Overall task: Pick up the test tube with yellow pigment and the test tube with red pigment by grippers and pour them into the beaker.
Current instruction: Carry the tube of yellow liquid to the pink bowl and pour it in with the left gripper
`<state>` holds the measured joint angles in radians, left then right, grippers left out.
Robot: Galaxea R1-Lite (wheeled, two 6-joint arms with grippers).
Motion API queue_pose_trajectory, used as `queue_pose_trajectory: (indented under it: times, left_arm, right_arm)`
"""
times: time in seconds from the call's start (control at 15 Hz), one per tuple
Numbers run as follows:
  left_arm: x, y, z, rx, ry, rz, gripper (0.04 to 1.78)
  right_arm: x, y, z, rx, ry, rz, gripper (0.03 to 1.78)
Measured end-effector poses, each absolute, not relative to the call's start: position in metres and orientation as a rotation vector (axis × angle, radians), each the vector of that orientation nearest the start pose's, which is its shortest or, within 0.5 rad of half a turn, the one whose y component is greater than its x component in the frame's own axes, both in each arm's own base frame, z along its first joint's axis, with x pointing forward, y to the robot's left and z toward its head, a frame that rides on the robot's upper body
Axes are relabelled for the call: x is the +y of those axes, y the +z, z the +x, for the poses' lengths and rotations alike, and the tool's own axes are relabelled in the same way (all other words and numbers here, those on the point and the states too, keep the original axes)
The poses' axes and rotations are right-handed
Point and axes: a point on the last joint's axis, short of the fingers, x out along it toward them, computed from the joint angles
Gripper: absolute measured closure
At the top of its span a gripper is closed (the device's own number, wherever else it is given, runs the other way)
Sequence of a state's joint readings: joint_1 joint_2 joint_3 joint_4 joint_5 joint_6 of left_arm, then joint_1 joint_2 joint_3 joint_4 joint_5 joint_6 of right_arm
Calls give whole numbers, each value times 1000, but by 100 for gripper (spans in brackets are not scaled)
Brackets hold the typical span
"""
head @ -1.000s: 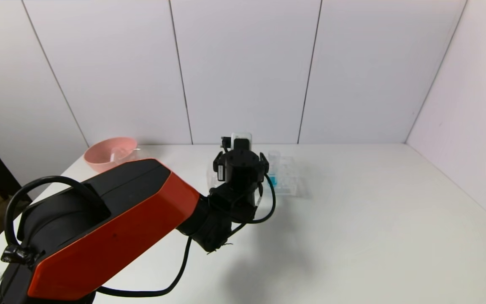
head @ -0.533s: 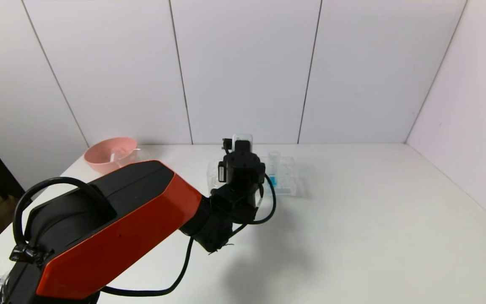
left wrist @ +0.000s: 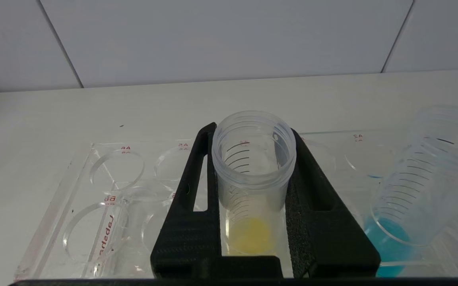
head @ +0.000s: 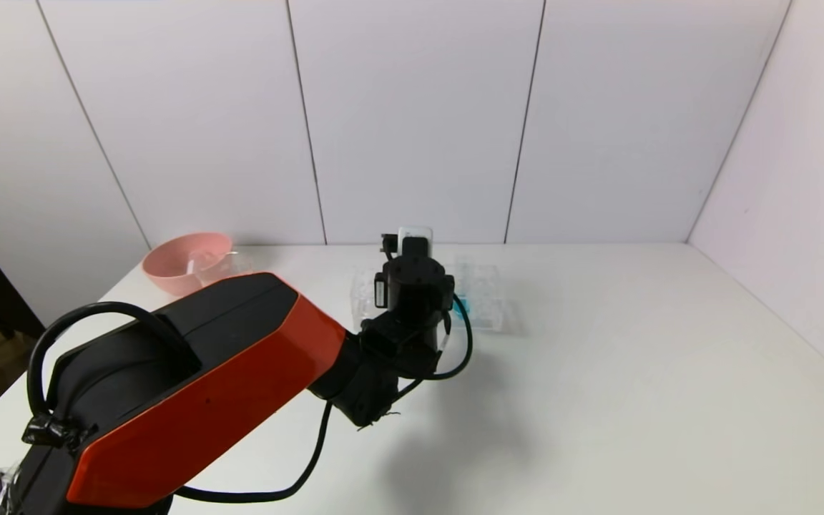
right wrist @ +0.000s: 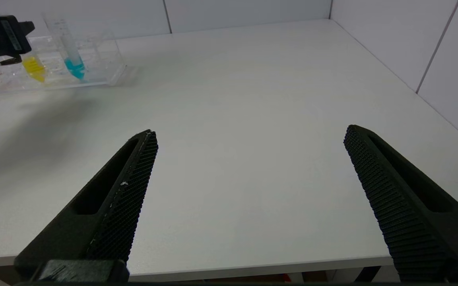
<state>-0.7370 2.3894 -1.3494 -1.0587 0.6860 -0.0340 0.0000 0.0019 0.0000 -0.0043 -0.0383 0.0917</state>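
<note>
Left gripper (left wrist: pixel 253 174), fingers clamped on the test tube with yellow pigment (left wrist: pixel 253 186) standing in the clear rack (left wrist: pixel 94 198); right gripper (right wrist: pixel 249 167), fingers apart above the worktop (right wrist: pixel 253 99).

Orange-red and black left arm (head: pixel 190 386), looping black cables, black ribbed tool fingers (right wrist: pixel 121 198) — small white box.

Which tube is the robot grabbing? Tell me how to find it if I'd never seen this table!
Look for the clear many-holed rack near the back wall of the white table. The left gripper reaches over it, and its black fingers press both sides of the test tube with yellow pigment. The neighbouring tube, leaning beside it, holds blue liquid and nothing grips it.
</note>
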Motion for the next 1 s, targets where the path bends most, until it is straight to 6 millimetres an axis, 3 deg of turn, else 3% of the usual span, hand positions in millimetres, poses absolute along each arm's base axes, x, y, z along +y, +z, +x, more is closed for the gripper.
queue_pose_trajectory:
  times: [0.2, 0.53, 0.67, 0.87, 1.0]
  left_arm:
    - [-307, 105, 356, -35, -60, -28, 135]
    - [-312, 159, 344, -74, -98, -26, 135]
    - [-312, 170, 339, -87, -106, -38, 135]
    - [-305, 179, 330, -83, -118, -33, 135]
    - [-288, 185, 319, -49, -160, -3, 135]
  right_arm:
    - [-1, 76, -23, -4, -38, 92, 10]
    - [-1, 76, -23, -4, -38, 92, 10]
    - [-1, 76, -23, -4, -38, 92, 10]
    - [-1, 76, -23, -4, -38, 92, 10]
    - [-1, 76, -23, -4, -38, 92, 10]
